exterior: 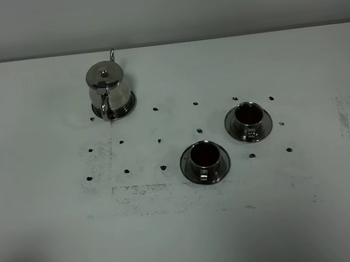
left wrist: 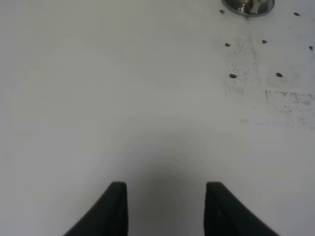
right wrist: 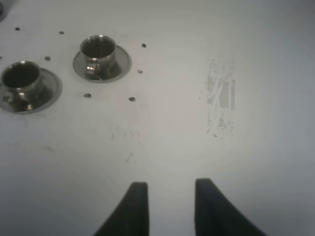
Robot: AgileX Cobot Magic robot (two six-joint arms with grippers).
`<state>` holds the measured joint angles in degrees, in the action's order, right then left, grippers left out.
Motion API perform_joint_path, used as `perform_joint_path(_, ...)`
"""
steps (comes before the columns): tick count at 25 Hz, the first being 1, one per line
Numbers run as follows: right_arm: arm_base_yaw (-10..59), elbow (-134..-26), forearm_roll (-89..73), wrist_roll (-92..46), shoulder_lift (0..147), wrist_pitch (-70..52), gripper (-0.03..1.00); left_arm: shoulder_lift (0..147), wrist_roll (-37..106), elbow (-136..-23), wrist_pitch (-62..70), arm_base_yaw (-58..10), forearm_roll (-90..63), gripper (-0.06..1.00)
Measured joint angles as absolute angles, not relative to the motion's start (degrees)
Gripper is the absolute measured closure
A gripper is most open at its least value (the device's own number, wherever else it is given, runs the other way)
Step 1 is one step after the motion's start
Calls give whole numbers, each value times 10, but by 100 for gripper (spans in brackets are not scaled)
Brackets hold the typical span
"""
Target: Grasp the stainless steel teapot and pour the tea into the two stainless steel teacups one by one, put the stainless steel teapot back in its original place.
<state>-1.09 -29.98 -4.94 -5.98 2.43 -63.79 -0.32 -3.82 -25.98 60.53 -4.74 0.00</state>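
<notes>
Closest to the camera in the high view it's just bare white bench, scuffed in a few grey patches, with neither arm showing there at all. A bit further back sit the two stainless steel teacups, each on its own round saucer: the nearer cup is roughly in the middle, and the other cup is just behind it and off to the right, close by but not touching. Both have dark reddish-brown tea inside. Little black dot marks are scattered around them in a rough grid. Furthest back, on the left and well apart from the cups, the stainless steel teapot stands upright on its flared base, lid on, loop handle facing the camera and the thin spout poking up behind it. From the wrist cams: the left end effector hangs over empty bench with its two dark fingers parted and nothing between them, so it's released, and only the teapot's base peeks in at the edge of that view. The right end effector is over bare bench too, holding nothing; the fingers show a narrow gap and it's about half open, with both cups visible further off.
</notes>
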Motion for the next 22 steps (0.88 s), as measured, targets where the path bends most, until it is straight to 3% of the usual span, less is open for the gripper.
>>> perform_joint_path(22, -11, -300, -49, -60, 24, -638, 74, -3, -38, -260, 605, -47, 0, 58)
